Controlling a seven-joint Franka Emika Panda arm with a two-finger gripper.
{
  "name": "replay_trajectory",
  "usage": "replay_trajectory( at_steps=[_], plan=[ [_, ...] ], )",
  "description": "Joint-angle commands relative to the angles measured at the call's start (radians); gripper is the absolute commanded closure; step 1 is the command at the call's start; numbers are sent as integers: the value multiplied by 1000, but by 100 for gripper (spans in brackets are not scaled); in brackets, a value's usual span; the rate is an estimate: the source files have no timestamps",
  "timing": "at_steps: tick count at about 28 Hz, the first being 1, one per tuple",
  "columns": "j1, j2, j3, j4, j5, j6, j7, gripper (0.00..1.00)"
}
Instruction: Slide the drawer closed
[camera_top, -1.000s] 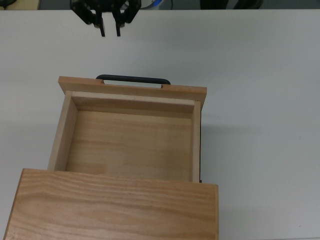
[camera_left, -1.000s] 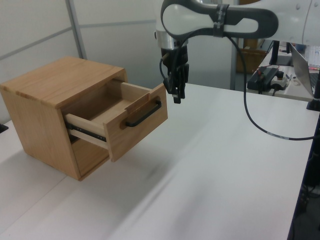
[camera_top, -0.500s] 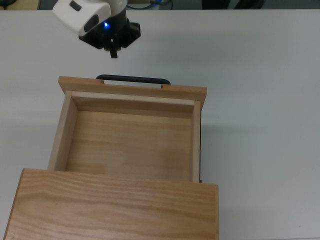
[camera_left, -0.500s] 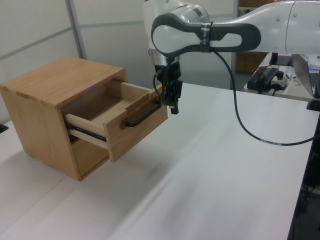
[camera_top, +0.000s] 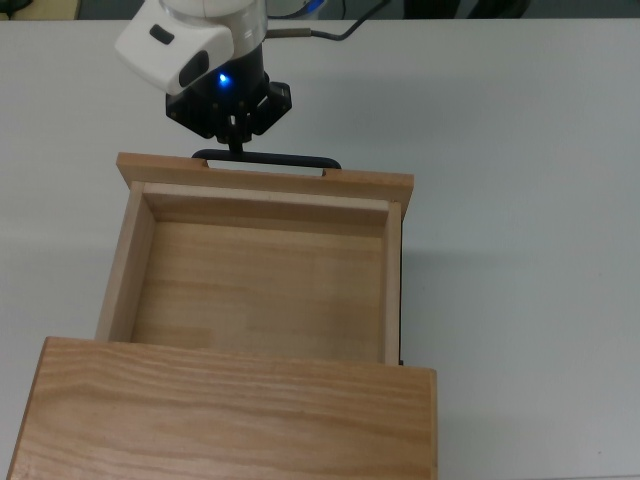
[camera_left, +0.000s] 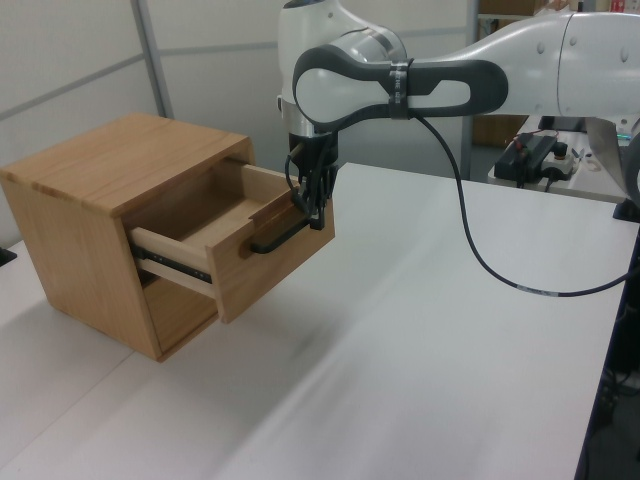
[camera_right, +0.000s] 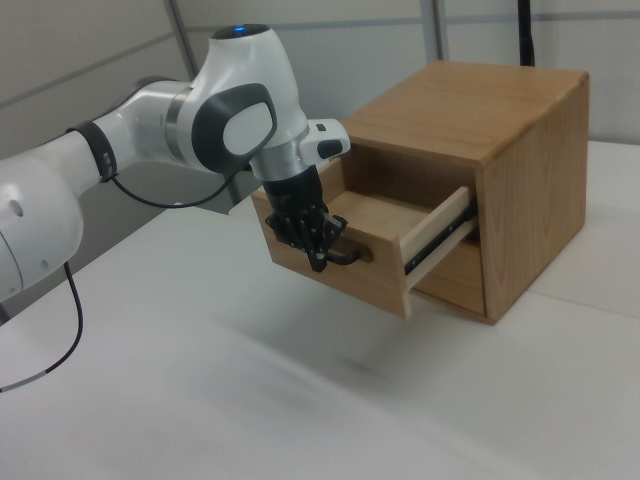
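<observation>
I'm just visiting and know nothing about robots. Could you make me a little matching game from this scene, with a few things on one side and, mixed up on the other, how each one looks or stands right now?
Things:
1. drawer
2. bar handle
3. cabinet casing
4. gripper

States:
A. thin and black, fixed across the wooden front panel
B. pulled well out, nothing inside
C. down in front of the drawer, right at the handle
D. broad grained wooden top, standing on the white table

Pairs: 1-B, 2-A, 3-D, 4-C
</observation>
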Motion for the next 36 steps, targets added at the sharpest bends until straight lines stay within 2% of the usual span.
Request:
replay_trajectory(
  at_steps=[1,9,28,30,36],
  plan=[
    [5,5,-2,-3,32,83,-8,100],
    [4,44,7,-3,35,243,-8,100],
    [-6,242,8,-6,33,922,-17,100],
    [-6,260,8,-24,33,1013,-19,100],
    [-7,292,5,-49,35,1150,-19,100]
  ],
)
